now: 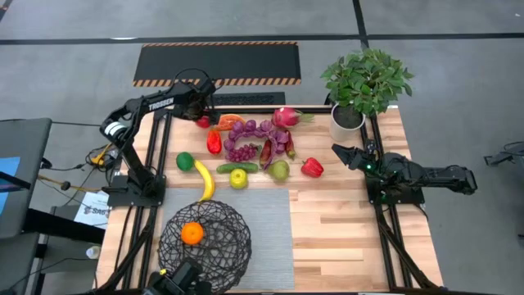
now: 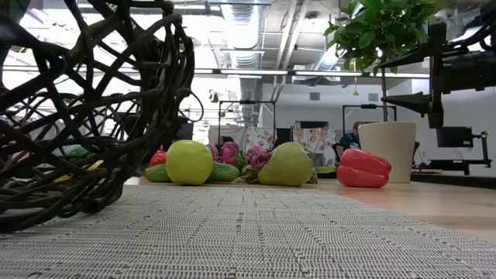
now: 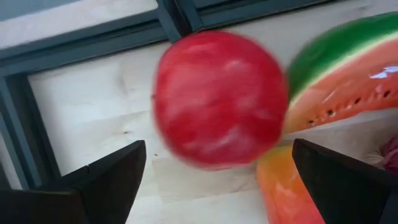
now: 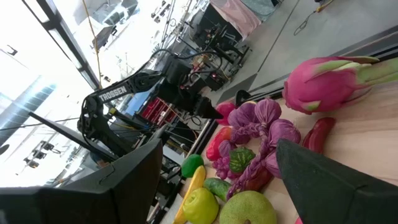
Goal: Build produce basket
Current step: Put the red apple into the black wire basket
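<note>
We see the left gripper reaching over the far left part of the tabletop, its fingers spread wide apart with a red apple between and just beyond them; nothing is clamped. In the left wrist view the apple lies touching or just beside a watermelon slice, though the blur there leaves us unsure whether they actually meet.

The right gripper waits at the right side of the tabletop, near the white pot of the leafy plant, its fingers also apart and empty, pointing left toward the produce.

The basket stands at the near left on a grey mat, with an orange inside it.

The other produce lies in a cluster across the far middle of the tabletop: a pink dragonfruit at the far end, purple grapes and a braided string of purple bulbs in the middle, a red pepper to their left, a lime and a banana on the left edge, a cucumber, a green apple and a green pear along the near edge, and another red pepper off to the right.
</note>
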### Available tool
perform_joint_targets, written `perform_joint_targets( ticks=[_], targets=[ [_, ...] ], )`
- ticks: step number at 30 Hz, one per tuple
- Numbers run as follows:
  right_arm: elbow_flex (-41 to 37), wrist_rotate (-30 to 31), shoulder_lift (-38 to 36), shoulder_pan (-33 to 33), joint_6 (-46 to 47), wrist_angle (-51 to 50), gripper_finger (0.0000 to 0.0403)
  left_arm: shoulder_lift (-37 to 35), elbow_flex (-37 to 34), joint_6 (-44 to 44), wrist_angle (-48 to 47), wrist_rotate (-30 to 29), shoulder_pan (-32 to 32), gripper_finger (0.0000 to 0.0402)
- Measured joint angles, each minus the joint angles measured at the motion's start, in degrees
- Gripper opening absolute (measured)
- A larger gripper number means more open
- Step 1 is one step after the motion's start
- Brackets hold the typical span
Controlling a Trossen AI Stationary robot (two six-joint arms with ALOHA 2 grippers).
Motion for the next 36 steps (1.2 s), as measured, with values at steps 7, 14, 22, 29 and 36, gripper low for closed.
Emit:
perform_joint_targets(
  ticks=[7,14,22,29,36],
  targets=[
    [0.0,0.0,0.0,0.0,0.0,0.0,0.0333,0.0,0.0,-1.1,-0.9,0.5,0.0,0.0352],
    [0.0,0.0,0.0,0.0,0.0,0.0,0.0333,-0.4,1.9,1.0,-4.7,5.8,-0.6,0.0291],
    [0.0,0.0,0.0,0.0,0.0,0.0,0.0333,-2.1,15.0,5.2,-6.5,2.8,-2.6,0.0303],
    [0.0,0.0,0.0,0.0,0.0,0.0,0.0333,-2.0,14.1,5.5,-7.4,0.6,0.5,0.0344],
    [0.0,0.0,0.0,0.0,0.0,0.0,0.0333,-1.9,10.0,4.8,-4.1,4.2,1.5,0.0371]
  ],
)
